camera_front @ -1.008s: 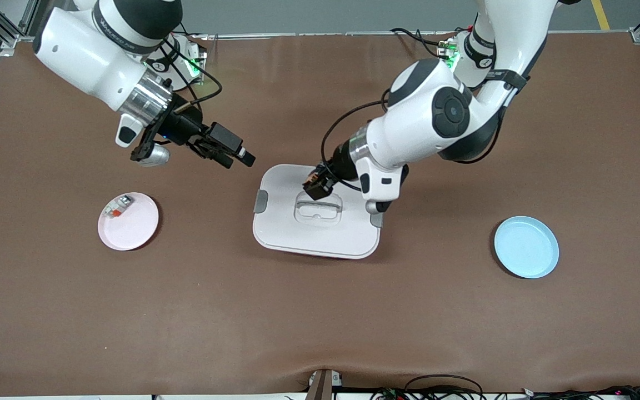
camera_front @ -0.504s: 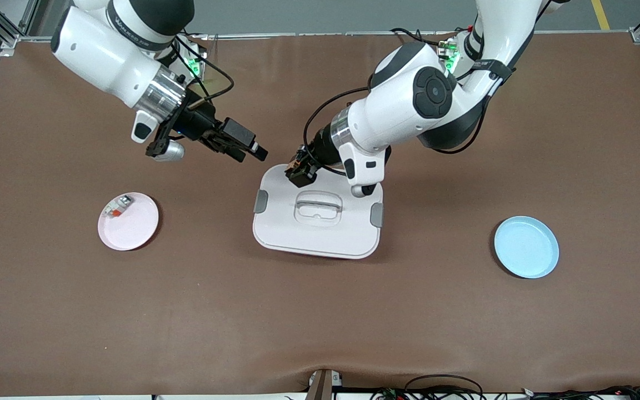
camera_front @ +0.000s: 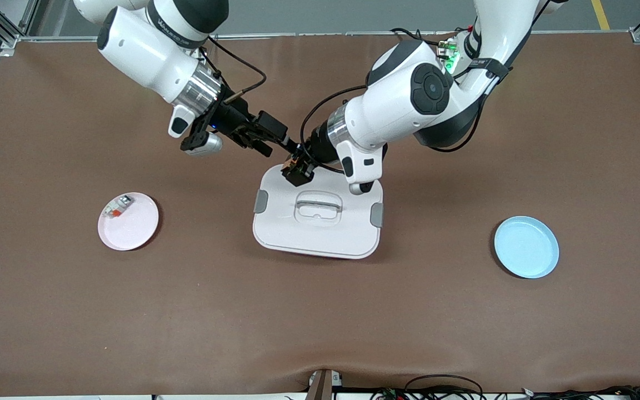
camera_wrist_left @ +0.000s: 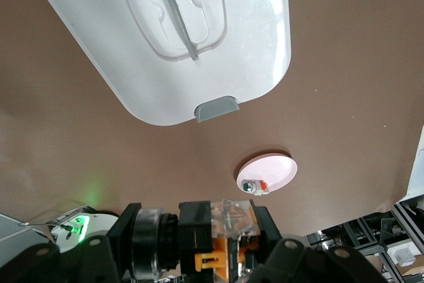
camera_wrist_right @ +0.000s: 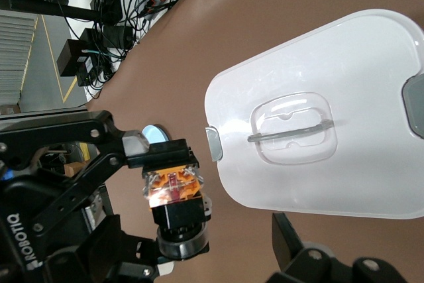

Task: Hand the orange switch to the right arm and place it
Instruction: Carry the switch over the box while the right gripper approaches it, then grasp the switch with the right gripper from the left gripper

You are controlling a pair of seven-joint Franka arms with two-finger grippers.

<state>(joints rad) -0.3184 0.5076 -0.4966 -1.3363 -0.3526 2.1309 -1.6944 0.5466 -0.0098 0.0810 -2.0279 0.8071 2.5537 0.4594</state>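
Front camera high, facing arms, whole table [camera_front: 320, 311]; both wrist cameras close, sharing white lid [camera_wrist_left: 218, 64]

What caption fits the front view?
Left claw presents the orange switch to the open right claw above the white lid.

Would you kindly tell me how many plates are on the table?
2. The pink plate, holding a small part, lies toward the right arm's end; the blue plate lies toward the left arm's end. None seem hidden.

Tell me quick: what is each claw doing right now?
Left gripper: shut on the orange switch, over the white lid.
Right gripper: open, empty, beside the switch.
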